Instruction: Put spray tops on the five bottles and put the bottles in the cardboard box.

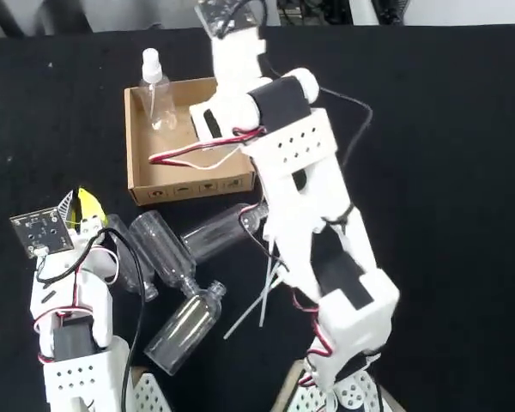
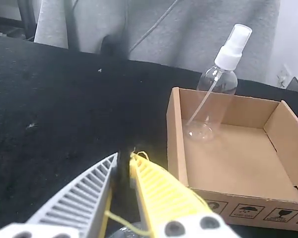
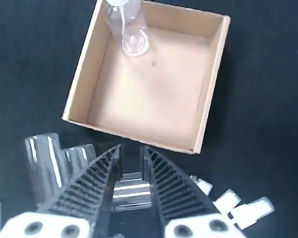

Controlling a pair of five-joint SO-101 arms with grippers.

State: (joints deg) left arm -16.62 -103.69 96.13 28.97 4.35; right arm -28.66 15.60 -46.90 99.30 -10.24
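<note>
From above, a cardboard box [image 1: 134, 150] is seen on the black table [image 1: 446, 172]. One capped bottle [image 1: 157, 96] is stood upright in its far left corner. Four uncapped bottles [image 1: 184, 324] are left lying on the table just in front of the box, with loose spray tops [image 1: 263, 296] beside them. The right arm [image 1: 296, 146] is stretched over the box, and the left gripper [image 1: 77, 204] is held beside the lying bottles.

In the left wrist view, the left gripper [image 2: 124, 157] is shown with its grey and yellow fingers drawn all but together, nothing clamped between them. The box [image 2: 175, 144] and capped bottle [image 2: 216, 84] are seen beyond.

In the right wrist view, the right gripper [image 3: 131, 148] is held above the box's [image 3: 79, 94] near wall. Its fingers are parted by a narrow gap and empty, and a lying bottle is glimpsed through the gap.
</note>
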